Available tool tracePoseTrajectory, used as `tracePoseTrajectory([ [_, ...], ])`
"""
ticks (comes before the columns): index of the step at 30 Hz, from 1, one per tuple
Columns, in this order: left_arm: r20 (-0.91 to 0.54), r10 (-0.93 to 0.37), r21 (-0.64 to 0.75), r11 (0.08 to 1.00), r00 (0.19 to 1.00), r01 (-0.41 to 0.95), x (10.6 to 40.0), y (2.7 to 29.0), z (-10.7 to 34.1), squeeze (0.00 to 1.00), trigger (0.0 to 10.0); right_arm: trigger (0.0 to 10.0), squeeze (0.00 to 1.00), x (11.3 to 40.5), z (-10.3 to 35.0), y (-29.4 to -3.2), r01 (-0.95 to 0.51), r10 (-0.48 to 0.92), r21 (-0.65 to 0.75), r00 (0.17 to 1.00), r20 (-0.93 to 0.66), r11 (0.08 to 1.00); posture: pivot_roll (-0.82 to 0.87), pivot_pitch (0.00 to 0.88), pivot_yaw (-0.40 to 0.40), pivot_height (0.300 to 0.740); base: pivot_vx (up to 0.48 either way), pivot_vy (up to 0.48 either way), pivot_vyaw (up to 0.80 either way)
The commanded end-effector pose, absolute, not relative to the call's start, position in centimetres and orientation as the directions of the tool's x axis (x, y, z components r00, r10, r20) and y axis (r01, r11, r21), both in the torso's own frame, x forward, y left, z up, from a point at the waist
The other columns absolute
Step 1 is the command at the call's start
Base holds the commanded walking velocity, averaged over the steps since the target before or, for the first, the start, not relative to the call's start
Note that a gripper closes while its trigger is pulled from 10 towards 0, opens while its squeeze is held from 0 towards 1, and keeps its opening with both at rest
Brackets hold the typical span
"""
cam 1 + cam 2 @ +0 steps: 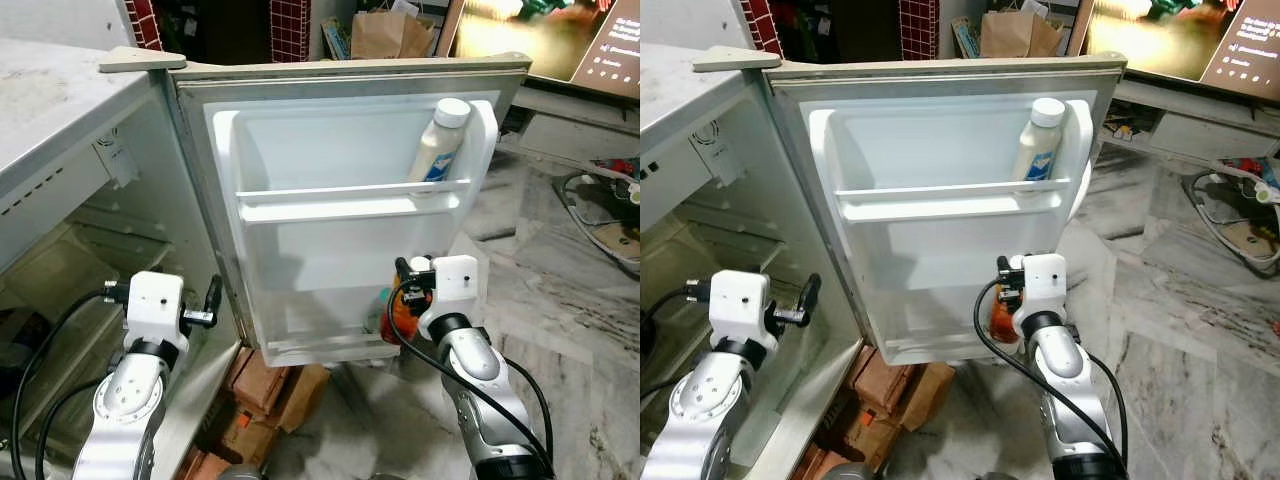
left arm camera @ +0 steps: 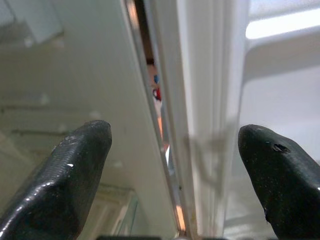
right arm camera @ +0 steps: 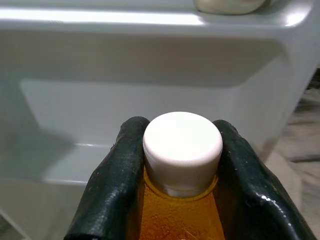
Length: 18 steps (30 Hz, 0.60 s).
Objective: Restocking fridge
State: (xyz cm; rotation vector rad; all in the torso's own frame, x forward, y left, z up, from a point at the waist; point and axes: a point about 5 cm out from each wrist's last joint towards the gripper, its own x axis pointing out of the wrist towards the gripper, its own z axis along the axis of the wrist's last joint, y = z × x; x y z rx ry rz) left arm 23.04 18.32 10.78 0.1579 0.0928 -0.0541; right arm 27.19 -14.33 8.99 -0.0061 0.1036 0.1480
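Note:
The fridge door (image 1: pixel 330 215) stands wide open, its inner shelves facing me. My right gripper (image 3: pixel 182 165) is shut on an orange bottle (image 3: pixel 175 217) with a white cap (image 3: pixel 182 145), held at the right end of the door's bottom shelf (image 1: pixel 330 345); the same orange bottle (image 1: pixel 400 312) shows just left of the right wrist. A white bottle (image 1: pixel 438 140) leans in the right corner of the upper door shelf (image 1: pixel 345 200). My left gripper (image 2: pixel 175 165) is open, its fingers (image 2: pixel 75 175) straddling the hinge-side edge of the door near the fridge body.
The fridge's inside (image 1: pixel 60 270) opens at my left with its grey top (image 1: pixel 50 90) above. Cardboard boxes (image 1: pixel 265 390) lie on the marble floor (image 1: pixel 560 300) under the door. Cables and clutter (image 1: pixel 600 200) sit at the far right, a paper bag (image 1: pixel 385 35) behind the door.

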Motion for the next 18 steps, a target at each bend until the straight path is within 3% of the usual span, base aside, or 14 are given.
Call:
tracePoseTrajectory([
  [1, -0.110, -0.023, 0.162, 0.986, 0.994, 0.041, 23.01, 18.76, 10.57, 0.00, 10.0, 10.0, 0.00, 27.51, 10.28, -14.06, -0.162, 0.163, 0.009, 0.985, -0.050, 0.987, 0.15, 0.000, -0.034, 0.740, 0.000, 0.000, 0.00],
  [18, -0.030, 0.073, 0.204, 0.977, 0.997, -0.065, 23.46, 19.08, 11.01, 0.00, 10.0, 10.0, 0.00, 27.60, 10.05, -13.35, -0.214, 0.216, 0.048, 0.976, -0.039, 0.976, 0.15, 0.000, -0.046, 0.655, 0.000, 0.000, 0.00],
])
